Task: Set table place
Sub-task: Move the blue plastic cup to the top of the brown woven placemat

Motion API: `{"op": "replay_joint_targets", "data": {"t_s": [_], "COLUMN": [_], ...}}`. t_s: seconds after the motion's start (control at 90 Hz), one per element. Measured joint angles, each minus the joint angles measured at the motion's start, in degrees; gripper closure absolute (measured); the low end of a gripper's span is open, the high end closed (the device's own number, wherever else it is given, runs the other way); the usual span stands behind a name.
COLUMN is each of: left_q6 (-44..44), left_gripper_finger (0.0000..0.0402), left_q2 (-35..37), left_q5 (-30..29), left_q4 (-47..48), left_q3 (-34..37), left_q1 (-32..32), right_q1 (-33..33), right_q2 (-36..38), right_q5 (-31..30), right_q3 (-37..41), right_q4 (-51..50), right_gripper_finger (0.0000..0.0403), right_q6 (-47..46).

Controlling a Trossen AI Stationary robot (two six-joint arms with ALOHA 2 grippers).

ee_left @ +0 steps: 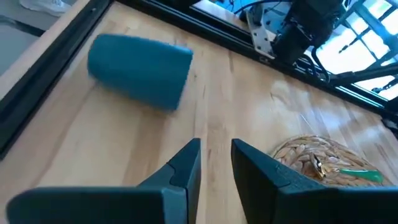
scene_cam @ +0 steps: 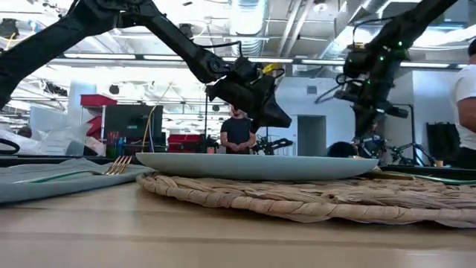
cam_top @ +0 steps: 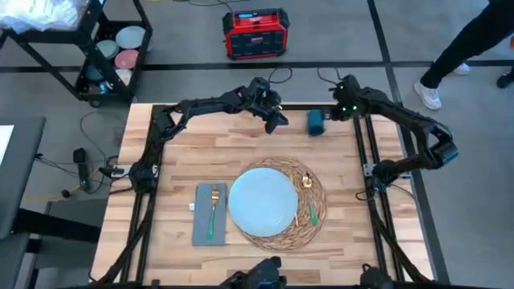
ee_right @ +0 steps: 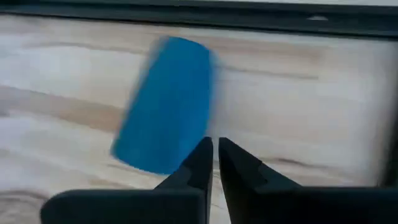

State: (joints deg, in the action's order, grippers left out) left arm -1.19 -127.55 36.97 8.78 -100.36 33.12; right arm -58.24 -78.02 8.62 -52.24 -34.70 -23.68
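Note:
A teal cup [cam_top: 316,122] lies on its side on the table [cam_top: 185,152] near the far edge. My left gripper [cam_top: 277,120] hovers just to the cup's left, with a narrow gap between its fingers and nothing in it; the cup [ee_left: 140,68] shows ahead of it. My right gripper [cam_top: 341,108] hangs shut at the cup's far right, above the blurred cup [ee_right: 168,102]. The round wicker place [cam_top: 317,221] lies near the front with a pale-blue plate [cam_top: 263,201] on it.
A grey napkin [cam_top: 201,229] with a gold-and-green fork [cam_top: 213,210] lies left of the plate. More gold-and-green cutlery [cam_top: 310,201] rests on the mat's right part. A black rail [cam_top: 241,104] borders the far edge. A person [scene_cam: 238,132] stands beyond the table.

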Motion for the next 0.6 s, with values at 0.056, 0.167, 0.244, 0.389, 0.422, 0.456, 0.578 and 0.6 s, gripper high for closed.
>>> {"op": "replay_joint_targets", "data": {"t_s": [0.056,0.167,0.244,0.389,0.422,0.456,0.578,0.6], "left_q6": [0.0,-0.1,0.1,0.1,0.1,0.1,0.1,0.1], "left_gripper_finger": [0.0331,0.0331,0.0331,0.0331,0.0331,0.0331,0.0331,0.0331], "left_q2": [0.0,0.0,0.0,0.0,0.0,0.0,0.0,0.0], "left_q5": [0.0,0.0,0.0,0.0,0.0,0.0,-0.1,-0.1], "left_q4": [0.3,1.7,2.2,2.1,1.9,1.8,1.6,1.5], "left_q3": [0.0,0.0,0.0,0.0,0.0,0.0,0.0,0.0], "left_q1": [0.0,0.0,0.0,0.0,0.0,0.0,0.0,0.0], "right_q1": [0.9,2.0,1.4,-0.6,-1.0,-1.4,-2.3,-2.3], "right_q2": [0.0,0.0,0.0,0.0,0.0,0.0,0.0,0.0], "right_q5": [0.5,0.3,-0.5,-2.9,-2.8,-2.6,1.2,1.8], "right_q3": [0.2,0.3,0.3,0.3,0.3,0.3,0.3,0.3], "right_q4": [1.4,2.5,2.5,1.8,1.9,2.1,2.2,2.2], "right_gripper_finger": [0.0373,0.0348,0.0328,0.0307,0.0306,0.0306,0.0305,0.0305], "right_q6": [0.3,3.0,3.2,2.6,2.7,2.7,3.7,3.9]}}
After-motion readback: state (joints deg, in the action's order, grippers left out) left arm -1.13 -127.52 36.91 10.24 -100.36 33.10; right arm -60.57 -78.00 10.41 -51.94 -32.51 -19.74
